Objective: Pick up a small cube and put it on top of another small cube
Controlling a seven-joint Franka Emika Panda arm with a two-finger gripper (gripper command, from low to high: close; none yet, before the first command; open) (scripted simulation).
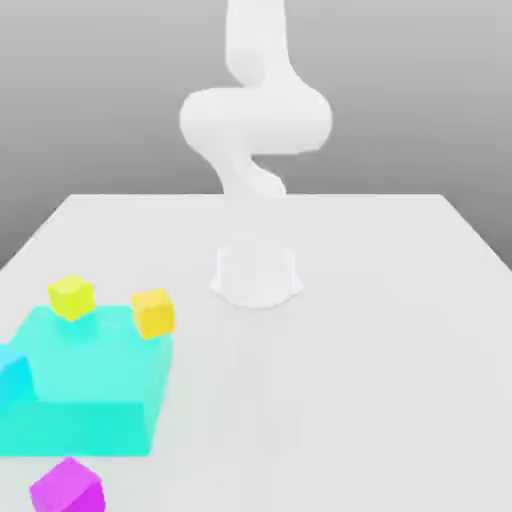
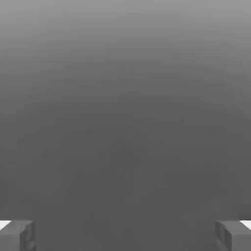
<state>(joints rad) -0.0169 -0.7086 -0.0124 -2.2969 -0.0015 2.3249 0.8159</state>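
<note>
- The hand [image 2: 125,236] has its two fingers [image 2: 17,235] spread wide apart, with nothing between them; the hand view looks past them onto a plain grey ground.
- The white arm [image 1: 255,120] rises from its round base [image 1: 256,275] at the middle of the pale table [image 1: 380,340].
- Landmark: a large turquoise block [image 1: 85,385] lies on the table toward the exterior view's left of the base.
- The small magenta-purple cube [image 1: 67,487] sits on the table just in front of the turquoise block's near face, close to it but apart.
- The amber cube [image 1: 153,311] stands tilted at the turquoise block's far corner, on the side facing the base, touching or just beside it.
- A paler lemon-yellow cube [image 1: 71,296] sits at the block's far edge, apart from the amber cube; whether it rests on the block or behind it cannot be told.
</note>
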